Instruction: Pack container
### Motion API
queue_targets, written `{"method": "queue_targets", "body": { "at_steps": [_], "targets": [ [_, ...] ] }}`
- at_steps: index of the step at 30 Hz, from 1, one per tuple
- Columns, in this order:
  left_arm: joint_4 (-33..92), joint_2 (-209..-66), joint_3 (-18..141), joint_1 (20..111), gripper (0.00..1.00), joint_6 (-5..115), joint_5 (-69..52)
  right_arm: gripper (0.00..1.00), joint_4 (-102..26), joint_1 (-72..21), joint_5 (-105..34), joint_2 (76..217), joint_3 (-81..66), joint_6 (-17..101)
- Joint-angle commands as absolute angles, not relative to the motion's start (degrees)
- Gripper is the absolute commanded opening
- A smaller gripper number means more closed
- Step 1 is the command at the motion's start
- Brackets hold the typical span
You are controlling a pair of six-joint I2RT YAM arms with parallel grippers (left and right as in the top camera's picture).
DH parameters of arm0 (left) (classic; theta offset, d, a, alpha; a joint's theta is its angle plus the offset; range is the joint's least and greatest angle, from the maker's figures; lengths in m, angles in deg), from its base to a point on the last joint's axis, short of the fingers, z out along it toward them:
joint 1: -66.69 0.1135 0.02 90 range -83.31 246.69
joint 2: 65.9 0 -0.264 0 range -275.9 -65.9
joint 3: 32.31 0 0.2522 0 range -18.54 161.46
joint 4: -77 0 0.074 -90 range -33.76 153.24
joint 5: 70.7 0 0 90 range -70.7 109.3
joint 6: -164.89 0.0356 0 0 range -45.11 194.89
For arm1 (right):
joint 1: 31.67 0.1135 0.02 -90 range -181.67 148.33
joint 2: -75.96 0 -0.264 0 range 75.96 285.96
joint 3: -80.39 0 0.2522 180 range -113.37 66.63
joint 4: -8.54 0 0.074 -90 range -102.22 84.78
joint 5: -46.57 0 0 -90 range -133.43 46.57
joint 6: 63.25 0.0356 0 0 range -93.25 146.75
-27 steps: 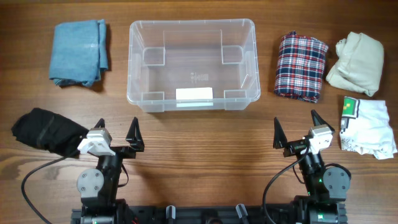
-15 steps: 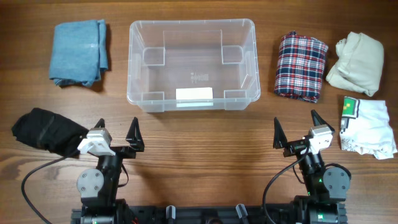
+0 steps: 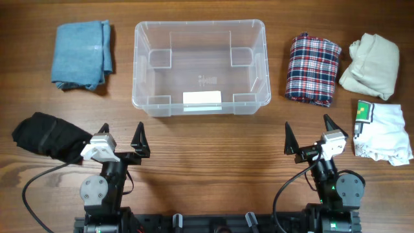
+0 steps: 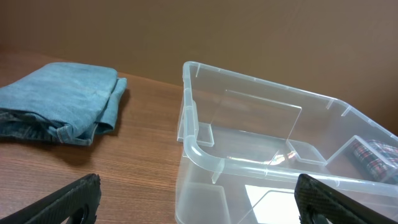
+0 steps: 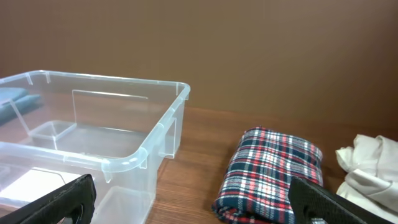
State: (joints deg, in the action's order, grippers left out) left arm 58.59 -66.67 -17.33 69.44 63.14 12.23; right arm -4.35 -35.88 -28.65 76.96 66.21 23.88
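The clear plastic container (image 3: 138, 65) stands empty at the back middle of the table, white label on its near wall; it also shows in the left wrist view (image 4: 205, 155) and the right wrist view (image 5: 130, 158). A folded blue garment (image 3: 82, 54) lies to its left, also in the left wrist view (image 4: 59, 102). A plaid garment (image 3: 313, 68), a cream garment (image 3: 370, 65) and a white garment (image 3: 383, 133) lie to its right. A black garment (image 3: 46, 136) lies front left. My left gripper (image 3: 121, 139) and right gripper (image 3: 308, 136) are open and empty, near the front edge.
The plaid garment (image 5: 273, 171) and the cream garment (image 5: 373, 168) show in the right wrist view. Bare wooden table (image 3: 213, 149) lies between the container and both grippers. A brown wall stands behind the table.
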Motion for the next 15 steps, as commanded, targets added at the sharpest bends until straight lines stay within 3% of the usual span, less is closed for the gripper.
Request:
{"method": "queue_targets", "body": {
  "at_steps": [1,10,15],
  "targets": [
    [58.74,-66.26,-17.9,69.7,1.0,62.4,12.99,1.0,-3.09,-36.23,-30.33,76.61,66.34,20.67],
    [58.74,-66.26,-17.9,69.7,1.0,62.4,12.99,1.0,0.72,-36.23,-33.52,78.18,62.08,21.19],
    [58.74,-66.26,-17.9,69.7,1.0,62.4,12.99,1.0,0.52,-36.25,-33.26,92.08,52.26,23.97]
  ]
}}
